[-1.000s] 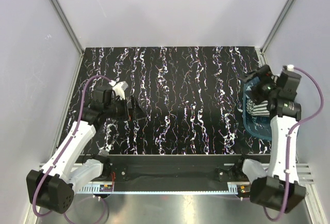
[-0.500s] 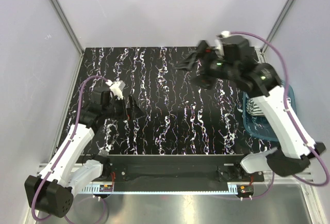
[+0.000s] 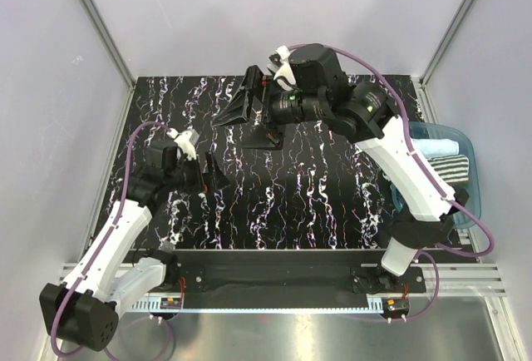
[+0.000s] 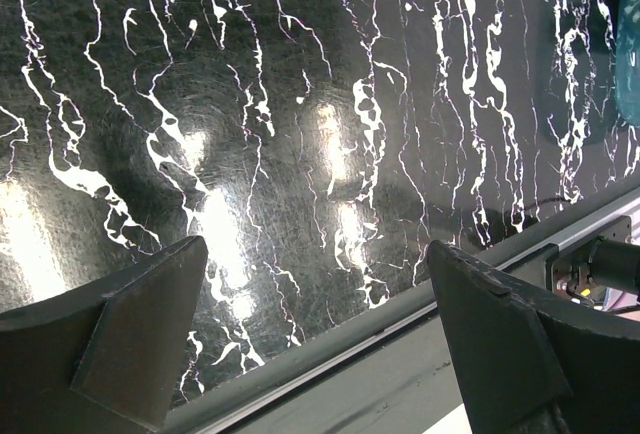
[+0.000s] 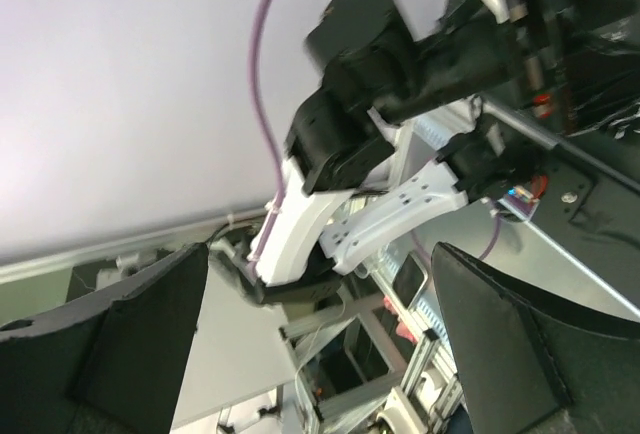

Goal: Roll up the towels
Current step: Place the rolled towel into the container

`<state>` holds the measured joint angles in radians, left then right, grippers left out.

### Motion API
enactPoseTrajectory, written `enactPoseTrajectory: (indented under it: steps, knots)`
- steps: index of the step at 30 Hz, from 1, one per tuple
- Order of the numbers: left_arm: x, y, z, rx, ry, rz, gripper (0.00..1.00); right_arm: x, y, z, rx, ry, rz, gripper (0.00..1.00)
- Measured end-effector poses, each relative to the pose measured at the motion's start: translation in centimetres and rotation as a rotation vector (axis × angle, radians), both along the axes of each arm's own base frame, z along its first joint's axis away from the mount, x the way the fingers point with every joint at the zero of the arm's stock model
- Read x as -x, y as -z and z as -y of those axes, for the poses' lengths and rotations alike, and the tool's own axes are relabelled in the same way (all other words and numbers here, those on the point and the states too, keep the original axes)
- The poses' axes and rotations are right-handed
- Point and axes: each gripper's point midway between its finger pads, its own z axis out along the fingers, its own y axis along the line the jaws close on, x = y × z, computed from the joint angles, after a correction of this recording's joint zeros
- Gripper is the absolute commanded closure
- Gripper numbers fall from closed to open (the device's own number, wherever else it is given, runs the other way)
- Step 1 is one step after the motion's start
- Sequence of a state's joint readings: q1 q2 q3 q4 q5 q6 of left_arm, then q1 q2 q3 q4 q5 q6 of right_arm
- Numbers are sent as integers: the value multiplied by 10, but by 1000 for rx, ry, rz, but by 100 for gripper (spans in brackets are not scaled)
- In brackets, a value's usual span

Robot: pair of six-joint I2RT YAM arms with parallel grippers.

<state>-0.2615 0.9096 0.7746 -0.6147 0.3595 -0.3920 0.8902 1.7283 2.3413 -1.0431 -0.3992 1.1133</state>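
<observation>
Presently: towels (image 3: pixel 447 161), one plain blue, one striped, soft cloth lying rolled up in the teal plastic basket (image 3: pixel 468 203) at the right edge of my desk (image 3: pixel 316 195), so none lies spread for rolling. Desk: glossy black, white-veined, hard. My right hand (image 3: pixel 249 111), fingers spread and gripping nothing, hangs high, well left of the basket, turned sideways. My left hand (image 4: pixel 320 324), likewise released, hovers low, far left of the basket.
</observation>
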Motion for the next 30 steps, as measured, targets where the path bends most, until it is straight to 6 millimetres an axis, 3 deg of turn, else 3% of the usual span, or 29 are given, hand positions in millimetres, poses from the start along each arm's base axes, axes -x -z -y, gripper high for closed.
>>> enactPoseTrajectory:
  steps: [7, 14, 21, 30]
  knots:
    - [0, 4, -1, -8, -4, -17, 1, 23, -36, -4, -123, -114, 20, 0]
    - [0, 6, -2, -15, -10, -23, 1, 39, -50, -14, -206, -251, -10, 0]
    - [0, 8, -5, -28, -19, -32, 1, 31, -39, -30, -211, -296, -63, 0]
    - [-1, 9, -7, -38, -31, -29, 1, 19, -52, -26, -269, -299, -82, 0]
